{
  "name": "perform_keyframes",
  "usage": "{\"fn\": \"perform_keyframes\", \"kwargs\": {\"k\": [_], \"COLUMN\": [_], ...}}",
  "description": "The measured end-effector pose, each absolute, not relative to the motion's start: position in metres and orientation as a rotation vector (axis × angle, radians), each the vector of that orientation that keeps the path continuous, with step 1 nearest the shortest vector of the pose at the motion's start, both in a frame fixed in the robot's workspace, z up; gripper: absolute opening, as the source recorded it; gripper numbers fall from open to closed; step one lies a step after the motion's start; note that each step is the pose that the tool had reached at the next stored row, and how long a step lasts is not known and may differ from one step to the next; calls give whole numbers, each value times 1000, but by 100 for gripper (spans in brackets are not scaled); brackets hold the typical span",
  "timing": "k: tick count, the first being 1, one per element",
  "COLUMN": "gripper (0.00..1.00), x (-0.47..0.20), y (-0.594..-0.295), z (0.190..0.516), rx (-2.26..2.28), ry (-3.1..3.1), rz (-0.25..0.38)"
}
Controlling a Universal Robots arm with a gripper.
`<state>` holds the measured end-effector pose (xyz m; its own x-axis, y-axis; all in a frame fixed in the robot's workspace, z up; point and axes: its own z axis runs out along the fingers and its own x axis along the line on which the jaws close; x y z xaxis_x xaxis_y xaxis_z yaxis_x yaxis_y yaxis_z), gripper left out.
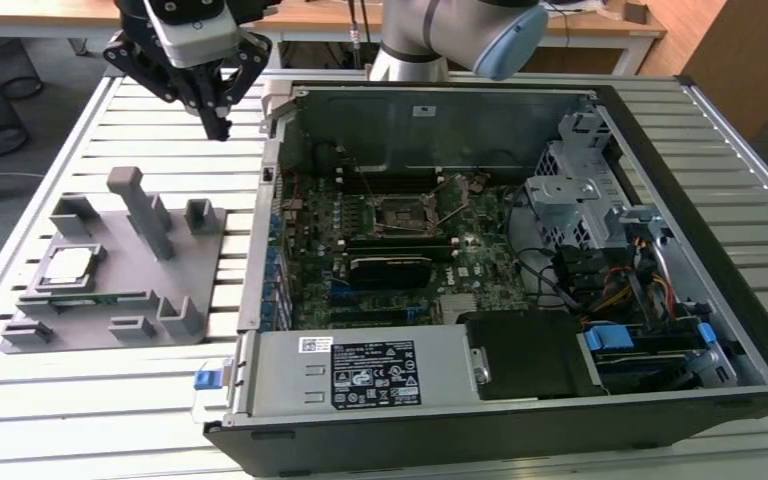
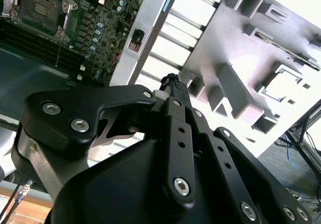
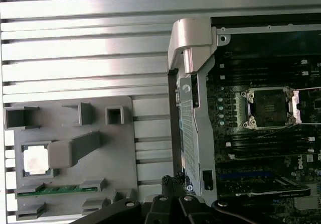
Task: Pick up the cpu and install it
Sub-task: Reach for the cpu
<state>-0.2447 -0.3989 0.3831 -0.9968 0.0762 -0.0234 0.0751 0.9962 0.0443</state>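
**Cpu sits in its pocket while my closed fingers hang off the holder's far corner**

The cpu point(image 3: 36, 159) lies flat, silver face up, in a square pocket of the grey holder point(image 3: 118, 174). The pocket is on the side of the holder farthest from the computer case point(image 1: 491, 435). The chip is square, so it has no long axis for me to line up with. A green memory stick point(image 3: 55, 190) rests in a slot of the holder just beside it.

My gripper point(image 1: 215, 128) hangs above the slatted table point(image 1: 77, 420), off the holder's corner on the case side. Its fingers are pressed together at the tips and carry nothing. From here the cpu lies diagonally across the holder, well apart from my fingertips and lower than them. A tall post point(image 1: 141, 210) of the holder rises between us, so I judge that any straight path across must clear it.

Away from the holder, inside the case, the metal-framed socket point(image 3: 271, 106) on the motherboard has no chip in it, so the pick-up has not begun.
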Motion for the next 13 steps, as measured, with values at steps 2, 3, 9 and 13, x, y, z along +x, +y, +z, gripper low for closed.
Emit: {"fn": "perform_keyframes", "kwargs": {"k": [2,3,9,13], "gripper": [11,11,11,11], "x": [-246,-246,-250,-252], "y": [-399,-399,-399,-399], "z": [383,383,383,382], "rx": [118,118,118,118], "ry": [3114,3114,3114,3114], "rz": [68,68,68,68]}}
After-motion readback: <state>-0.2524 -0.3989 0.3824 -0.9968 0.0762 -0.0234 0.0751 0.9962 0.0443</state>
